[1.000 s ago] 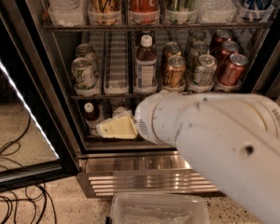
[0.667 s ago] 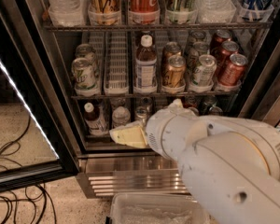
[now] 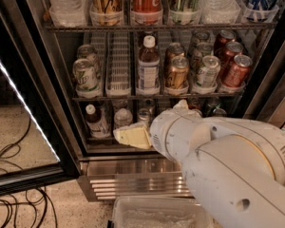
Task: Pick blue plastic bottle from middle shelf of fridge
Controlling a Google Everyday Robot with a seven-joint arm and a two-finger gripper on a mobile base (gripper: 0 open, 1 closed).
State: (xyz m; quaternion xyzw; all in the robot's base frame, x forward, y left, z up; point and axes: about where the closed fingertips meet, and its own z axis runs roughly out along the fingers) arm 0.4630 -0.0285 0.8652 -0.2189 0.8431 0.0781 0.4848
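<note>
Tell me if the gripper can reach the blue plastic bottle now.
Probably yes: the blue plastic bottle stands unobstructed at the front of the middle shelf, fridge door open; the gripper is below, by the bottom shelf.

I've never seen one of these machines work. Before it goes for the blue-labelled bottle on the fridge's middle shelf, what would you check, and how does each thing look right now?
1. The door of the fridge is open: ok, it is swung aside to the left.
2. The blue plastic bottle is upright and capped on the middle shelf: ok.
3. Space beside the bottle: ok on its left, where the white lane tray is empty. A gold can stands close on its right.
4. The gripper is level with the bottle: not ok, it sits lower, below the middle shelf and roughly in line with the bottle's lane.
5. Gap between the gripper and the shelf's front edge: cannot tell.
</note>
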